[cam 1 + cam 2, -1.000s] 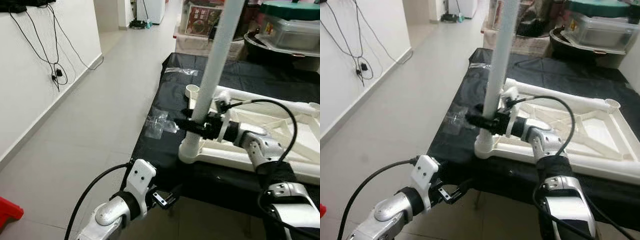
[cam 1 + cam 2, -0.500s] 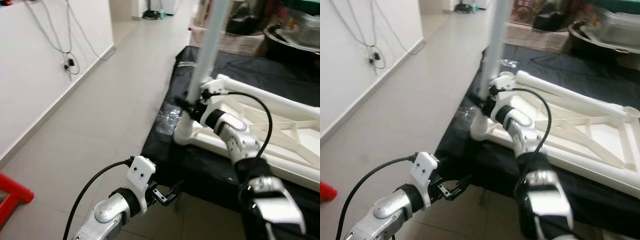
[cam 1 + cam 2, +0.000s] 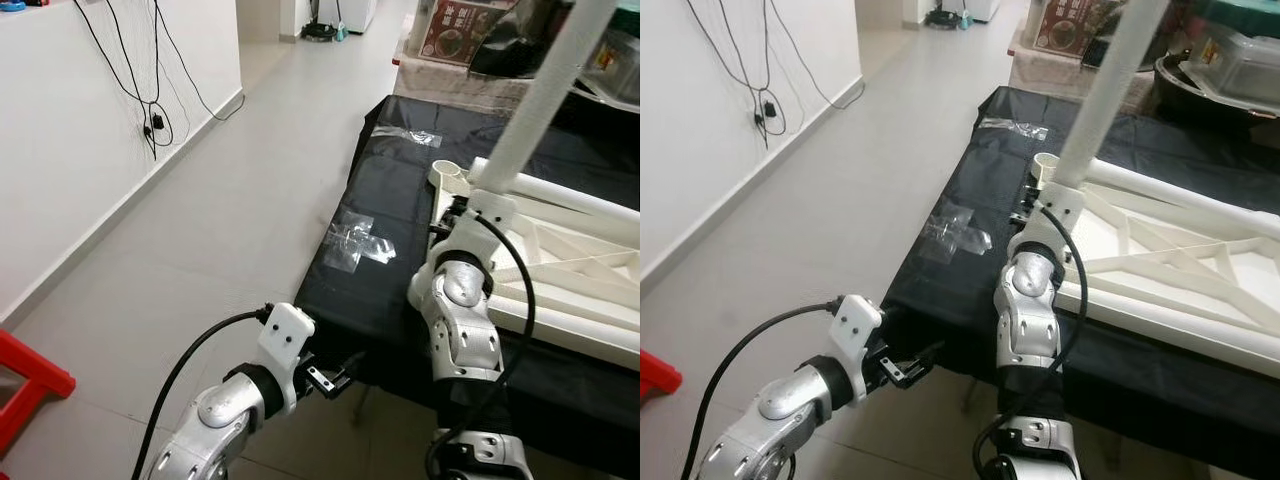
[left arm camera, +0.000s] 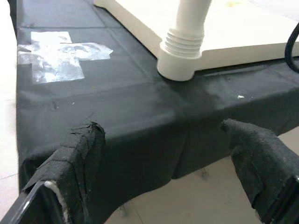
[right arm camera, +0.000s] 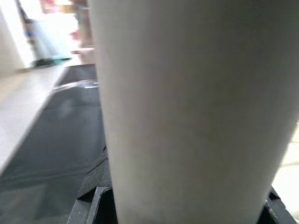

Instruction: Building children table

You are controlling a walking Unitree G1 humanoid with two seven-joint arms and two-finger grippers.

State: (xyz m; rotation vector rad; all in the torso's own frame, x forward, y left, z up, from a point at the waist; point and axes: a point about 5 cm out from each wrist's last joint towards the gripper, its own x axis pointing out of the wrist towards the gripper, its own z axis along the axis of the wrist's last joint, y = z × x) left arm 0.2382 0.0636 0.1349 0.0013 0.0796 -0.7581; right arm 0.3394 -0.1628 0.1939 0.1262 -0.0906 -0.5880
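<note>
The right gripper [image 5: 187, 205] is clenched around the white table leg [image 3: 540, 95], low on the leg; in the right wrist view the leg sits between the black fingers [image 5: 96, 207], though the contact itself is blurred and partly hidden, so the firmness of the grasp is uncertain. The leg stands tilted, its ribbed lower end seated in a round socket [image 4: 180, 67] at the near left corner of the upturned white tabletop [image 3: 1160, 265]. That tabletop lies underside up, ribs and braces exposed, on a black-covered surface [image 3: 385, 250], towards its right side. A second open socket [image 3: 447, 172] shows at the tabletop's far left corner. The right arm [image 3: 458, 320] rises in front of the near corner and hides the joint from the head views. The left gripper [image 3: 335, 378] hangs released, fingers [image 4: 81, 158] spread and holding nothing, just below the near edge of the black cover, close to its near left corner. Clear crumpled tape or plastic [image 3: 355, 243] lies on the cover near its left edge, with another piece [image 3: 418, 138] towards the far edge. Boxes and containers [image 3: 1240, 55] stand beyond. Cables [image 3: 150, 100] hang on the white wall at left, and a red object [image 3: 25, 385] sits on the tiled floor.
</note>
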